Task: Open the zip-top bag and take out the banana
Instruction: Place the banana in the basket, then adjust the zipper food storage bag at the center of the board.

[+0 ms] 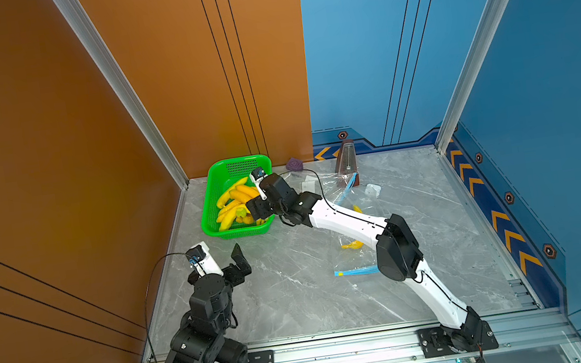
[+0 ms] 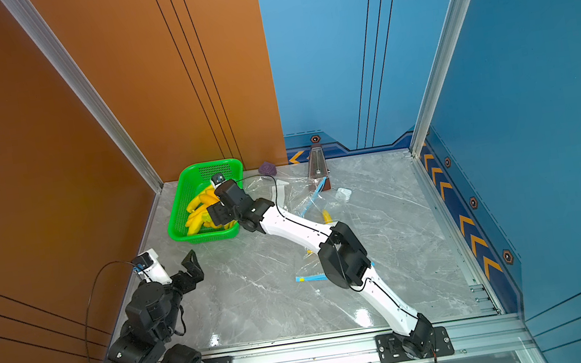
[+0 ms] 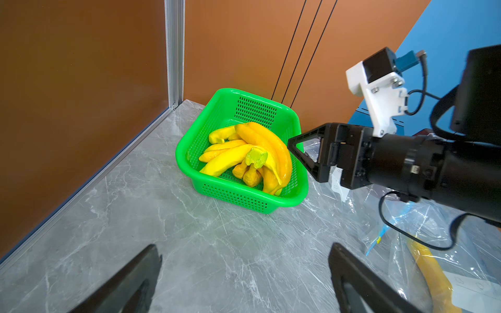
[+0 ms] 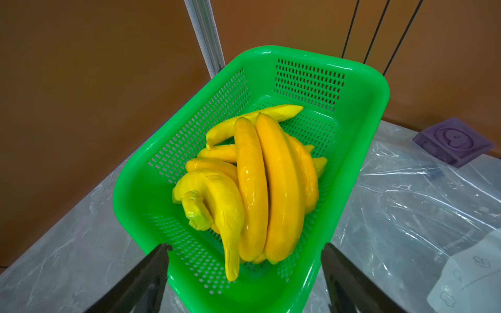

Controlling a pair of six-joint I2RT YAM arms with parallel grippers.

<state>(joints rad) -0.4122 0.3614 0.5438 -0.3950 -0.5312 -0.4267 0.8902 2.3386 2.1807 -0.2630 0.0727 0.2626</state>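
Observation:
My right gripper [image 4: 245,248] hangs open over the near end of the green basket [image 4: 374,108], with nothing between its fingers. Several yellow bananas [image 4: 271,189] lie piled in the basket [image 1: 236,160] below it. A clear zip-top bag [image 1: 350,259] with a blue zip strip [image 1: 355,271] lies mid-table, partly under my right arm, and a banana [image 1: 352,245] shows inside it. Another clear bag [image 4: 406,203] lies crumpled right of the basket. My left gripper [image 3: 244,246] is open and empty over bare table at the front left [image 1: 237,263].
A purple block [image 1: 294,164] and a brown metronome [image 1: 346,161] stand at the back wall. A small white object [image 1: 373,190] lies on the plastic near the bagged banana [image 1: 357,209]. The orange wall runs close along the basket's left side.

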